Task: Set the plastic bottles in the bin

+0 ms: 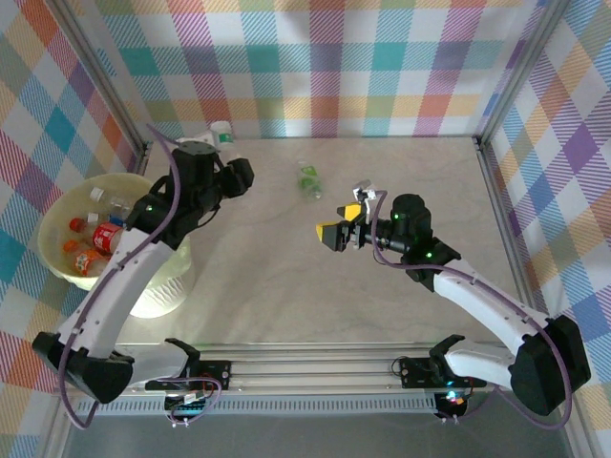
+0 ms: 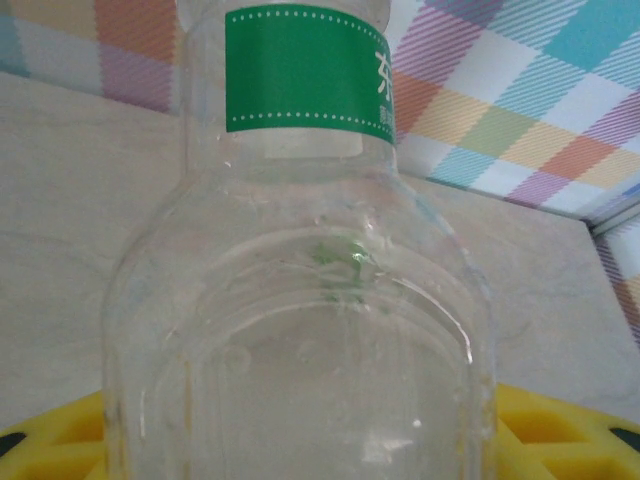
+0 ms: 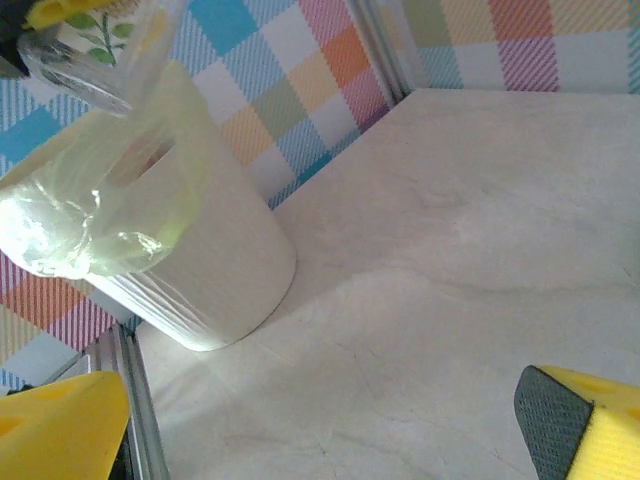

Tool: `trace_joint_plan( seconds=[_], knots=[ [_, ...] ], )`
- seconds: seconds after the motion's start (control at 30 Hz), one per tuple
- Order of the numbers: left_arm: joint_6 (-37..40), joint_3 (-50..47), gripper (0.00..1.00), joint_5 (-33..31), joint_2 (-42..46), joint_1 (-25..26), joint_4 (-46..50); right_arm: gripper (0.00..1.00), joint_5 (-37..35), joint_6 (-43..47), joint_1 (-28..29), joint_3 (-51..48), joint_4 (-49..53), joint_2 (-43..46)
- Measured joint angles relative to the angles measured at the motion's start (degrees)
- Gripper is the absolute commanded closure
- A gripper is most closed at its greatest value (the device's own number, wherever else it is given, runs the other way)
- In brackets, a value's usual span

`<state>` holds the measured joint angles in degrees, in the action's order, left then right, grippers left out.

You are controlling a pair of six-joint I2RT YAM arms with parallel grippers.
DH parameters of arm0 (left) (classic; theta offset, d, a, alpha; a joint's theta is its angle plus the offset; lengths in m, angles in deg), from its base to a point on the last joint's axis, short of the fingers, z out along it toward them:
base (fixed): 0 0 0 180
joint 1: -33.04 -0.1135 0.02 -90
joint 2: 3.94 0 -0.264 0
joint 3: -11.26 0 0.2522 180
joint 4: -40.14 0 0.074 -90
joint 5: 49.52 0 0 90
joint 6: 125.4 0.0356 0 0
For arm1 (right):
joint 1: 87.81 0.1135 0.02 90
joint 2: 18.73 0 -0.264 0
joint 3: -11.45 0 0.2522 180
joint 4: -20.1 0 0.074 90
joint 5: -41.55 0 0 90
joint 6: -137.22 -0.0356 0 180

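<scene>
L gripper (image 1: 202, 149) is clamped narrow on a clear bottle w/ green label (image 2: 305, 70). In the L wrist view that bottle stands upright btwn the yellow fingers (image 2: 560, 430), label band at top centre, fingers at the bottom corners. In the top view it sits at upper left, just up-right of the bin (image 1: 57, 272) rim and close to the plaid back wall (image 1: 382, 76). It's off the table (image 1: 286, 296).

R gripper (image 1: 331, 232) is spread wide w/ nothing in it, mid-frame in the top view, tips pointing left. In the R wrist view its fingers sit in the two bottom corners w/ bare table btwn.

Bin is at the left edge of the top view, mid-height, pale cream. Inside it: a red-labelled bottle (image 1: 107, 237), orange bottles (image 1: 86, 260) and a couple of clear bottles (image 1: 103, 197).

Second green-label bottle (image 1: 307, 179) lies on the table, top centre, apart from both grippers.

In the R wrist view the bin is at left w/ a thin crinkled liner (image 3: 60, 220) at its mouth, and the held bottle is in the upper left corner.
</scene>
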<state>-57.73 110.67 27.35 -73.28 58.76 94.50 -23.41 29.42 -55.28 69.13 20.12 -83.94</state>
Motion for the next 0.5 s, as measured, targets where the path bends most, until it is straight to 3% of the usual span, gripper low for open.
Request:
trace_joint_plan(
  seconds=[0.27,0.5],
  knots=[
    [5.8,8.6,0.49,-14.5,6.9,-0.5,13.4,0.0,1.5,0.8,0.2,0.9,-0.9,-3.2],
    [7.6,9.5,0.48,-30.5,10.7,-2.7,20.9,0.0,2.5,0.7,0.6,2.6,-1.0,-5.1]
  ],
)
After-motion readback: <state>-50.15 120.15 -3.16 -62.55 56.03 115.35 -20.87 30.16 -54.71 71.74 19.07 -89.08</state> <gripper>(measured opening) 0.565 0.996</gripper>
